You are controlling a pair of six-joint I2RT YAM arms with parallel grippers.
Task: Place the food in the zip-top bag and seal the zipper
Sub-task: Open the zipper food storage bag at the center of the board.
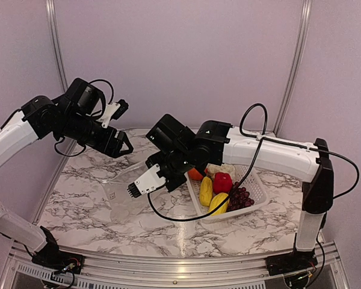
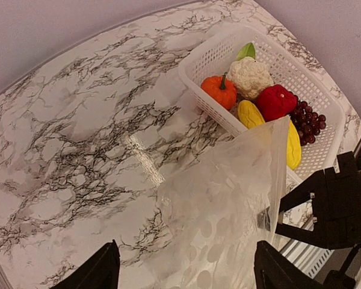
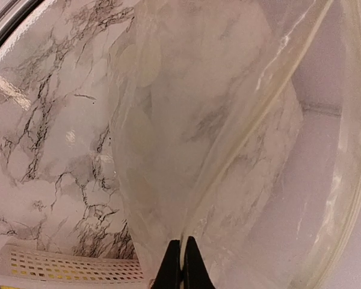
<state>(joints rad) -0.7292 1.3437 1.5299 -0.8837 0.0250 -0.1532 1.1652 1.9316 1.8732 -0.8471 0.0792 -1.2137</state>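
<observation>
The zip-top bag point(image 2: 222, 198), clear with white dots, stands lifted off the marble table. My right gripper point(image 3: 182, 260) is shut on its mouth edge, where the zipper point(image 3: 253, 129) runs up and away from the fingertips. In the top view the right gripper point(image 1: 155, 165) is just left of the basket. My left gripper point(image 2: 186, 274) hangs open above the bag, touching nothing, and appears high at the left point(image 1: 121, 147) in the top view. The food lies in the white basket point(image 2: 192, 78): pumpkin point(image 2: 219, 91), cauliflower point(image 2: 250, 75), red pepper point(image 2: 275, 101), grapes point(image 2: 307, 123) and two yellow pieces point(image 2: 248, 114).
The basket point(image 1: 256, 201) sits at the table's right side, close to the right arm's black cable point(image 1: 186, 217). Purple walls with metal posts close in the back and sides. Bare marble table point(image 1: 96, 211) lies in front of and left of the bag.
</observation>
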